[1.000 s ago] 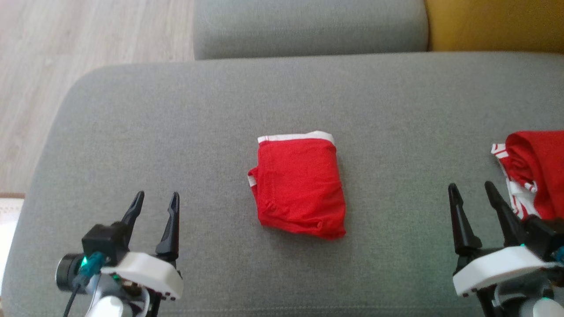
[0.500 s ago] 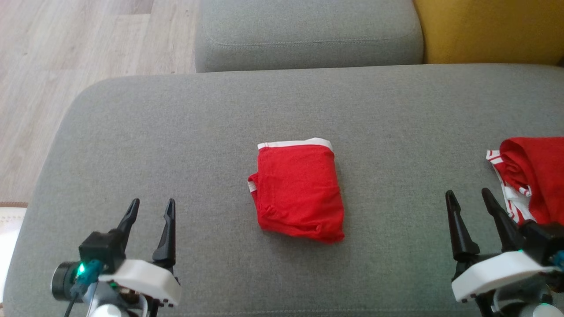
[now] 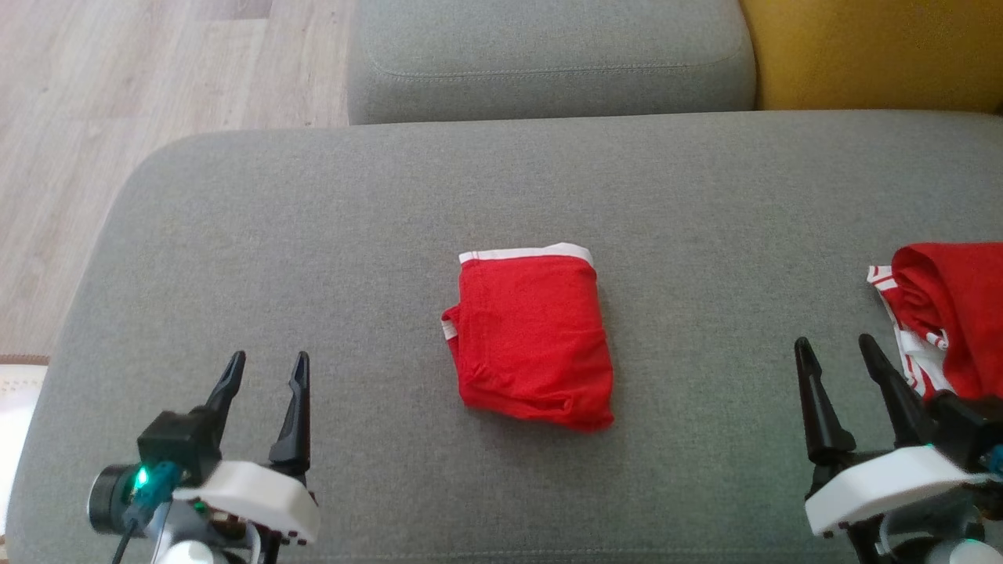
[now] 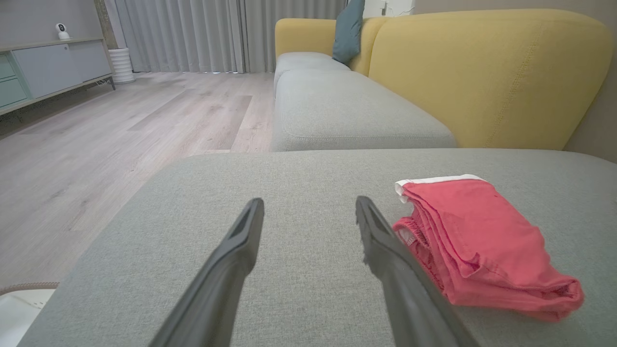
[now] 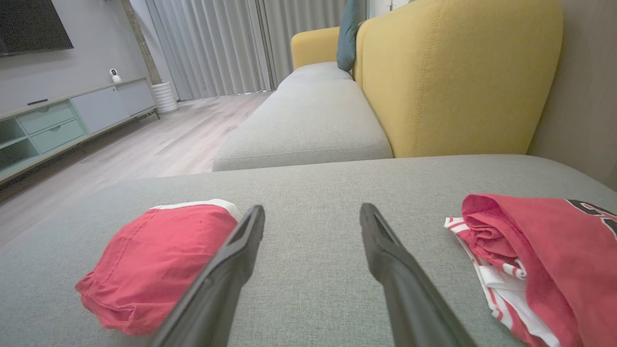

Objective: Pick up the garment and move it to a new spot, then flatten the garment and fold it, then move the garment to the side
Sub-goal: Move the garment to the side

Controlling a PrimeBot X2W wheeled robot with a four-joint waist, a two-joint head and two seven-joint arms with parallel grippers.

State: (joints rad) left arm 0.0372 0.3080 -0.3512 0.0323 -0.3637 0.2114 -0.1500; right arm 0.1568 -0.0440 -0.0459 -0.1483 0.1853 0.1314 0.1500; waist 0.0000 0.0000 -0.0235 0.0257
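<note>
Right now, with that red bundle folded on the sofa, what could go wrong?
Moving the folded red garment aside could pinch only its top layers, so the fold may fall open. The right gripper, open, sits close to the crumpled red-and-white garment and might snag it.

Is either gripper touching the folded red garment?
No, the left gripper and right gripper stand open either side of the folded red garment, clear of it.
</note>
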